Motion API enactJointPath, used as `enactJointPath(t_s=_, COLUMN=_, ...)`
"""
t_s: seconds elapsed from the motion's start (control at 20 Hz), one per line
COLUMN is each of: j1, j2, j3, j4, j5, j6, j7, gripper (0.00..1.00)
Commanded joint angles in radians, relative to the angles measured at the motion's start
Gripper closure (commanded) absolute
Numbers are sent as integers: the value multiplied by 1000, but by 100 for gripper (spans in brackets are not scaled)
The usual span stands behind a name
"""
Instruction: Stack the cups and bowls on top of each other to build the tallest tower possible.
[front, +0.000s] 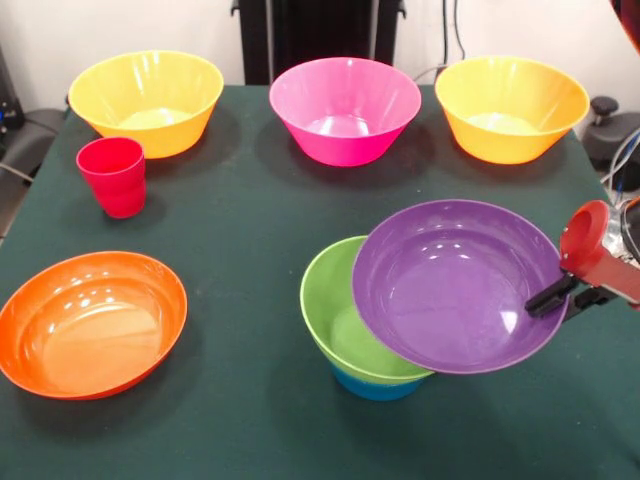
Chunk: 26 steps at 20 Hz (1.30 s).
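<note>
- Gripper (548, 298) comes in from the right edge of the frame, mid-height. Red and black body, black fingers (552, 292) clamped on the right rim of the purple bowl (450, 285).
- Fingers are nearly closed, with only the thickness of the bowl rim between them. One finger is visible on the inside of the rim; the other shows just outside the rim.
- Purple bowl is tilted, open face toward the camera, right side raised. Its lower left edge overlaps the lime green bowl (335, 320) and appears to rest on that bowl's rim.
- Tower (365, 350), lower centre-right of the frame: lime green bowl sitting in a blue bowl (375, 388), of which only a sliver shows below the green one.
- Orange bowl (90, 325) at lower left, upright on the table (250, 250), well apart from the tower.
- Red cup (112, 176) at left, upright, just below the left yellow bowl (146, 100) and near it, not touching.
- Back row along the top of the frame, left to right: yellow bowl, pink bowl (345, 108), second yellow bowl (511, 106). All upright and apart from each other.
- Table cover is dark green. All loose bowls sit open side up.
</note>
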Motion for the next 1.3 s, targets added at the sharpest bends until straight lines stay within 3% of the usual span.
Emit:
enactJointPath(t_s=0.05, j1=8, j2=-5, j3=0, j4=91, j5=-46, j6=-82, j7=64, gripper=100)
enactJointPath(t_s=0.35, j1=16, j2=-13, j3=43, j4=113, j5=-79, j6=-88, j7=33, gripper=100)
enactJointPath(t_s=0.5, j1=53, j2=-31, j3=120, j4=169, j5=-137, j6=-97, j7=15, gripper=100)
enactJointPath(t_s=0.85, j1=59, j2=-29, j3=147, j4=190, j5=-166, j6=-133, j7=1, gripper=100)
enactJointPath(t_s=1.15, j1=102, j2=-52, j3=235, j4=276, j5=-242, j6=-180, j7=-45, gripper=100)
enactJointPath(t_s=1.3, j1=80, j2=-46, j3=241, j4=262, j5=-251, j6=-197, j7=-55, gripper=100)
